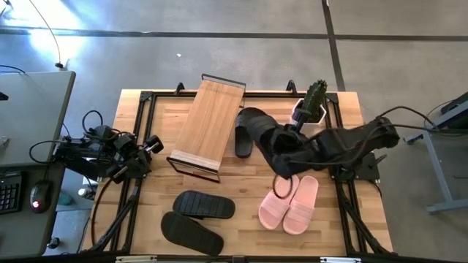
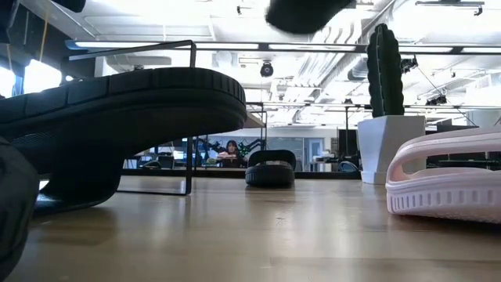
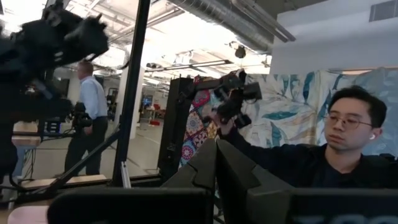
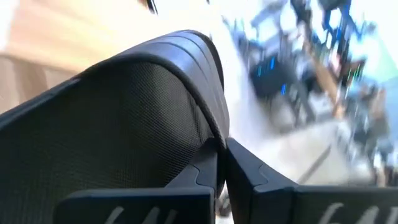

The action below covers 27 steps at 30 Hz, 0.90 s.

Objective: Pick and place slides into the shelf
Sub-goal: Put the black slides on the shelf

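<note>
The right end effector (image 1: 272,140) is clamped on a black sandal (image 1: 257,126), lifted beside the wooden shelf (image 1: 206,126); the left end effector (image 1: 151,144) is closed, empty.

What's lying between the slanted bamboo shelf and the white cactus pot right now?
In the high view, one black slide lies on the table between the bamboo shelf and the white cactus pot.

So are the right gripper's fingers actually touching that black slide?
Not touching: the right wrist view shows the fingers pinched shut on another black slide's strap edge.
</note>
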Each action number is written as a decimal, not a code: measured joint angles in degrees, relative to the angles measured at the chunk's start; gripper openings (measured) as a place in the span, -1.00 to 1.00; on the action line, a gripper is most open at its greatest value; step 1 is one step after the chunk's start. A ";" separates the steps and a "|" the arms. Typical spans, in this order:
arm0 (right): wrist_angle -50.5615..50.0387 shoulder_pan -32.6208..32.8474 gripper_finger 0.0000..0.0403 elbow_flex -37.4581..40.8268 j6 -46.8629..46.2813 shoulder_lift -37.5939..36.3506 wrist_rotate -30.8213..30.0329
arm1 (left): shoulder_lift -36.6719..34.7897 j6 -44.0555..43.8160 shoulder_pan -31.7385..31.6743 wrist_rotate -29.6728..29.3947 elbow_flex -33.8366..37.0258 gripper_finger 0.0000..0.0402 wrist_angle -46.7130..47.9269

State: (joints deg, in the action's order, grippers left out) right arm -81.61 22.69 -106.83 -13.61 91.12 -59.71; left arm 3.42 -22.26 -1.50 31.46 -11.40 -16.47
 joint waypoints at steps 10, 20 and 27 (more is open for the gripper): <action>26.07 0.24 -1.00 -5.73 48.07 0.03 -1.90 | 0.00 -0.02 0.00 -1.34 0.00 -1.00 -0.02; 43.01 -11.62 -1.00 -4.83 73.70 2.12 26.38 | 0.00 -0.06 0.02 -1.51 0.02 -1.00 0.55; 44.15 -20.30 -1.00 -4.79 79.70 6.46 40.31 | 0.00 -0.07 0.02 -1.52 0.02 -1.00 0.56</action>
State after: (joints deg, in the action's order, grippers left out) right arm -37.45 2.39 -111.61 66.08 97.58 -19.40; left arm 3.42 -22.33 -1.48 29.94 -11.38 -15.91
